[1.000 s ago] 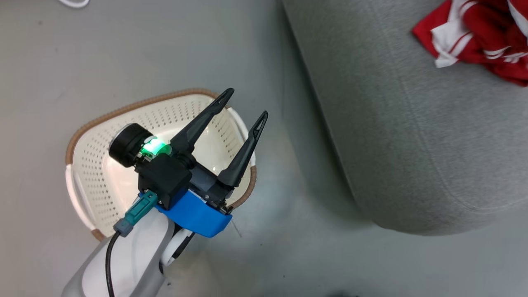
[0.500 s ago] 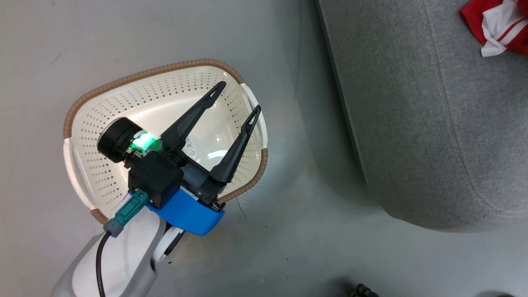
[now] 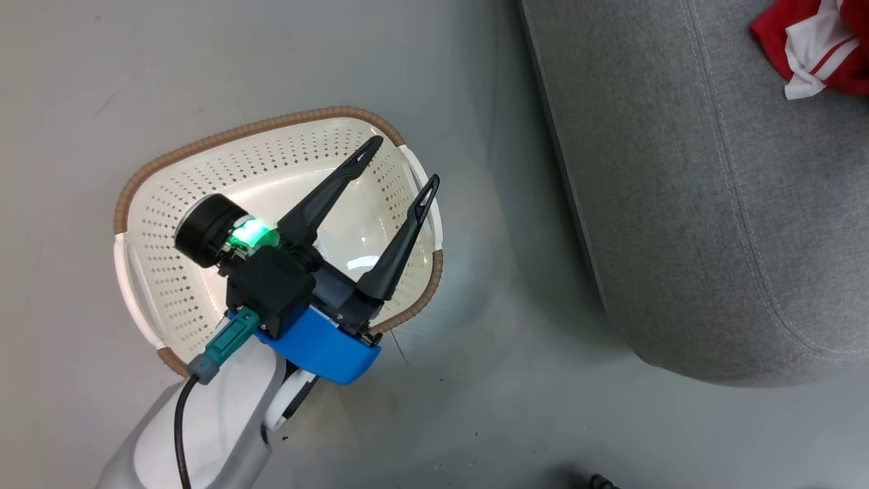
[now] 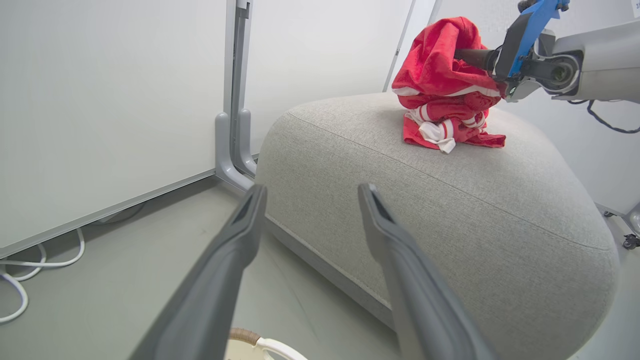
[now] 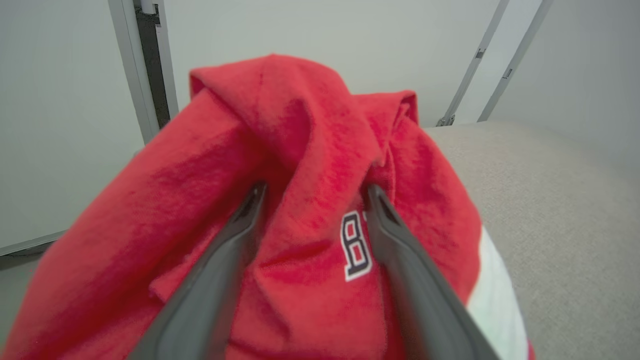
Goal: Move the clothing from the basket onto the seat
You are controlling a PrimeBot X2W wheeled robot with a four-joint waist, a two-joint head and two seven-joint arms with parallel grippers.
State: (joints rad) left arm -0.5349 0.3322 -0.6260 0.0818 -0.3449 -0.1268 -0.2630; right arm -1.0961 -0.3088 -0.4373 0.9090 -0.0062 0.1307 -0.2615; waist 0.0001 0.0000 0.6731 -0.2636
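Basket [image 3: 271, 156]: cream plastic, perforated, slight gloss seen; rim finished in brown woven-look trim
Seat [image 3: 679, 204]: grey cloth, matt, finely textured, seam stitched
Clothing [image 5: 310, 150]: soft red cloth, fuzzy nap; white panel smoother
Floor [image 3: 102, 81]: smooth, faint sheen noted
Left gripper [image 3: 405, 161]: fingers moulded in matt dark plastic

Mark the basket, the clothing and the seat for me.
basket [image 3: 163, 272], head view, perforated side wall.
clothing [image 4: 432, 65], left wrist view, red fabric at the pile's top.
seat [image 3: 679, 204], head view, bare grey cushion top.
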